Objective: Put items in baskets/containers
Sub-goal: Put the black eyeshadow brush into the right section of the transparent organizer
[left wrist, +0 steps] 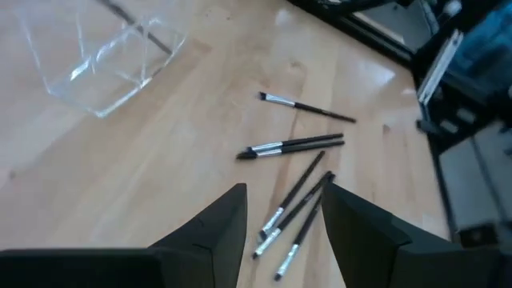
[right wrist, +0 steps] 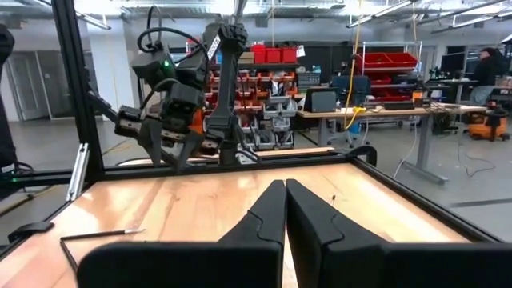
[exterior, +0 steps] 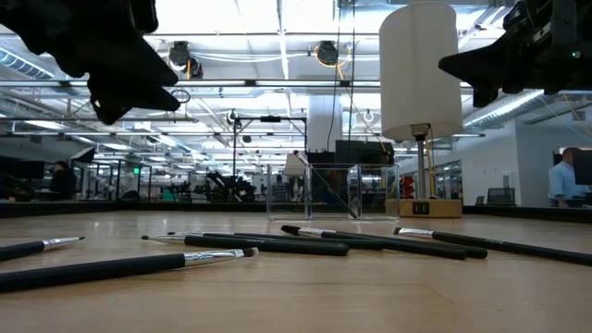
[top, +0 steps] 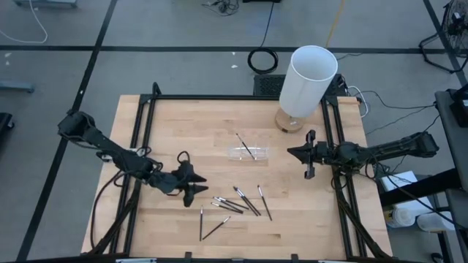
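Note:
Several thin dark sticks [top: 238, 204] with silvery tips lie flat and scattered on the wooden table near its front edge; the low view shows them [exterior: 277, 243] in the foreground. One stick [top: 246, 146] lies slanted in the clear tray [top: 259, 154], its far end past the tray's far rim. My left gripper [top: 196, 184] hangs open above the table just left of the scattered sticks; in the left wrist view [left wrist: 286, 190] a few sticks [left wrist: 292, 210] show between its fingers, lower down. My right gripper [top: 291, 152] is shut in the air, right of the tray.
A tall white cylinder [top: 307, 80] on a round wooden base stands at the far right corner, behind the tray. Black frame rails [top: 330, 161] run along the table's left, right and far sides. Bare wood lies between the tray and the left rail.

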`<state>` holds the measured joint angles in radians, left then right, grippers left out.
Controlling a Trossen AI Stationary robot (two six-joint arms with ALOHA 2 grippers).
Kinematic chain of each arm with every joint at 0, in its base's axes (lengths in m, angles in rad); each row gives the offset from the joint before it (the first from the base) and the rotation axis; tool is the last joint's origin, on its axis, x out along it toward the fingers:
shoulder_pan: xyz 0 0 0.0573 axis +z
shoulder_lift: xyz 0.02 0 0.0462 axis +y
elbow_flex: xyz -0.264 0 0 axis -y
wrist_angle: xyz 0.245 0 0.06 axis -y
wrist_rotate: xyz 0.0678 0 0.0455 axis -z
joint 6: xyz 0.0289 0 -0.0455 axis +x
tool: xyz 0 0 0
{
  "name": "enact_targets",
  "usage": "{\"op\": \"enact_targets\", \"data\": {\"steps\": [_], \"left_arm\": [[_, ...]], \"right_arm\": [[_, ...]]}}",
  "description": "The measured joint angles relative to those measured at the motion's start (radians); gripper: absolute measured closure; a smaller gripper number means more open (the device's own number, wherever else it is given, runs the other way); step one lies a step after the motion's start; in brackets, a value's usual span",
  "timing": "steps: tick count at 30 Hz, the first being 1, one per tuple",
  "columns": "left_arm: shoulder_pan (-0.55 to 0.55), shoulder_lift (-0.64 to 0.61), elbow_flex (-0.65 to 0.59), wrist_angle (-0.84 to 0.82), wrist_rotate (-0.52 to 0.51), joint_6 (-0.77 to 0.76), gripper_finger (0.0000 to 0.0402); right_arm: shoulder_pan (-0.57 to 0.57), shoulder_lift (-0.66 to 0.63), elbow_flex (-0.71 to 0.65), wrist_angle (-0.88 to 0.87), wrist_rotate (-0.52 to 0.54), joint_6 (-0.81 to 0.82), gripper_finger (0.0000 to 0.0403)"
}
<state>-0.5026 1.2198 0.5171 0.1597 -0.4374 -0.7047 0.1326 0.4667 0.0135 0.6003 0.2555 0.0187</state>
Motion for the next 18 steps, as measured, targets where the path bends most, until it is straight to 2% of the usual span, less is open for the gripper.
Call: {"op": "enact_targets", "data": {"steps": [5, 10, 15, 18], "left_arm": [[-0.034, 0.000, 0.000, 0.018, 0.043, 0.260, 0.0231], [-0.079, 0.000, 0.000, 0.045, 0.001, 0.428, 0.0231], [-0.102, 0.000, 0.000, 0.053, -0.034, 0.455, 0.0231], [-0.104, 0.000, 0.000, 0.086, -0.033, 0.408, 0.0231]], "right_arm": [[0.000, 0.000, 0.000, -0.007, -0.051, 0.001, 0.0403], [0.000, 0.000, 0.000, -0.009, -0.050, -0.001, 0.0403], [0.000, 0.000, 0.000, -0.012, -0.050, -0.010, 0.0403], [0.000, 0.001, 0.000, -0.011, -0.049, -0.011, 0.0403]]}}
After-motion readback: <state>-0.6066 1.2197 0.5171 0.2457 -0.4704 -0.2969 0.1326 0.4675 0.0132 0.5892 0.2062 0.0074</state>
